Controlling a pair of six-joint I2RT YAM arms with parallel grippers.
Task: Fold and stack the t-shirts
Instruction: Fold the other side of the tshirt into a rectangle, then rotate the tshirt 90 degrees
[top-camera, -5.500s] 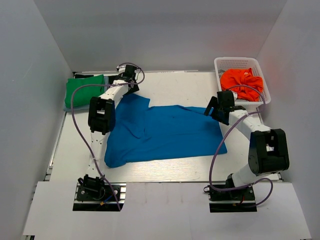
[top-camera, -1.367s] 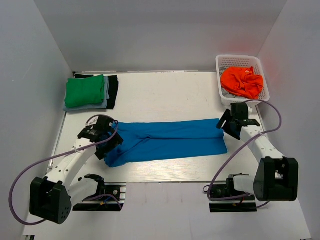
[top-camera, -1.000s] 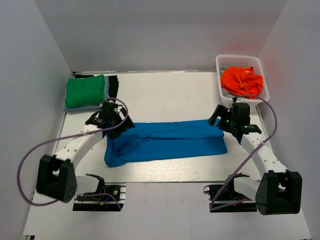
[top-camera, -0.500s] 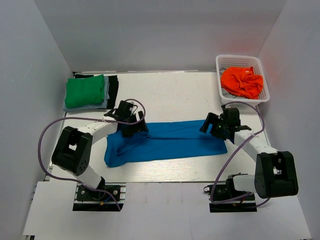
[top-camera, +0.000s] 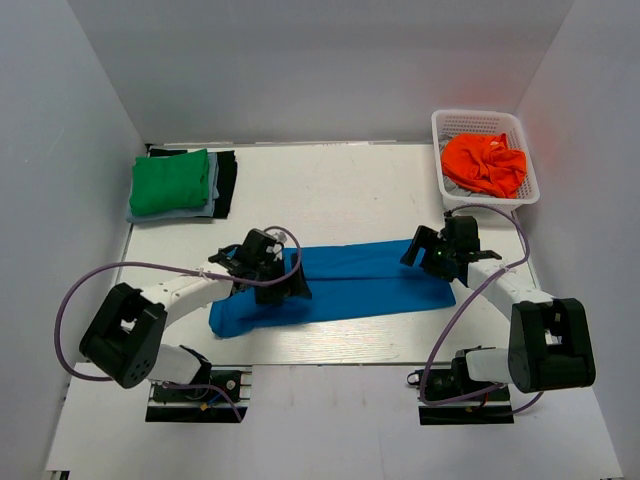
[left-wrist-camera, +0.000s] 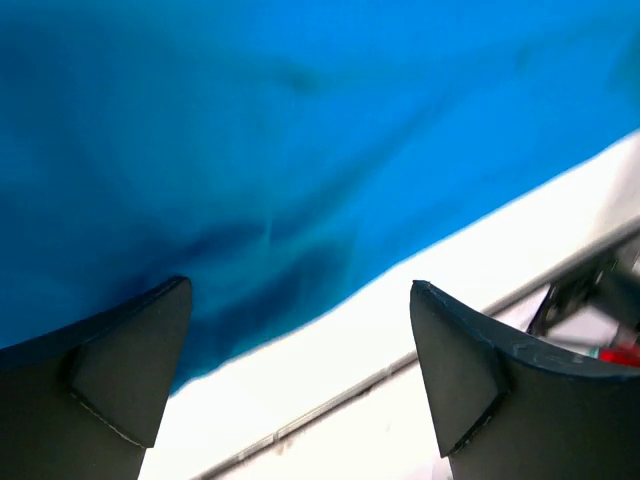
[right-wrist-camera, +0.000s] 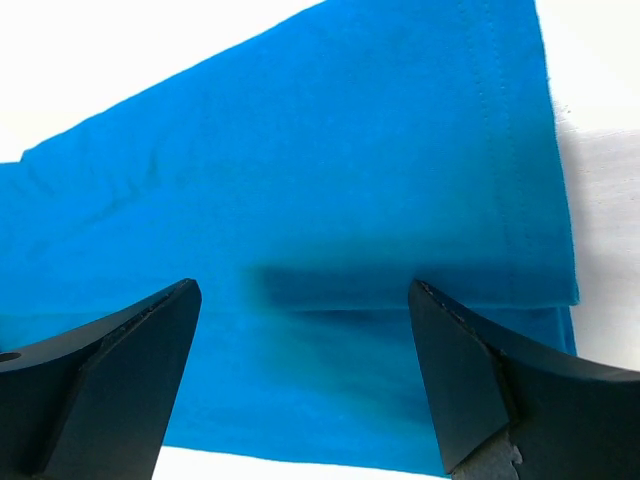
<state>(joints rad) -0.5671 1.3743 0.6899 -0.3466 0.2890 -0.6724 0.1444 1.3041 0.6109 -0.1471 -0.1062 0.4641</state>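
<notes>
Blue tee (top-camera: 365, 282), folded band mid-frame: soft, limp, light, we judge. Left end effector (left-wrist-camera: 300, 290) and right end effector (right-wrist-camera: 303, 287) gape above it; we'd pinch edge corners.

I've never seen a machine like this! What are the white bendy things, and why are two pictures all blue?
They are two robot arms bolted to a table. The big picture looks down from above. The other two come from cameras on the wrists, so you see the left hand and right hand up close, over a blue t-shirt folded long. Both hands are open, holding nothing. A green t-shirt tops a folded pile, and an orange t-shirt lies crumpled in a white basket.
</notes>
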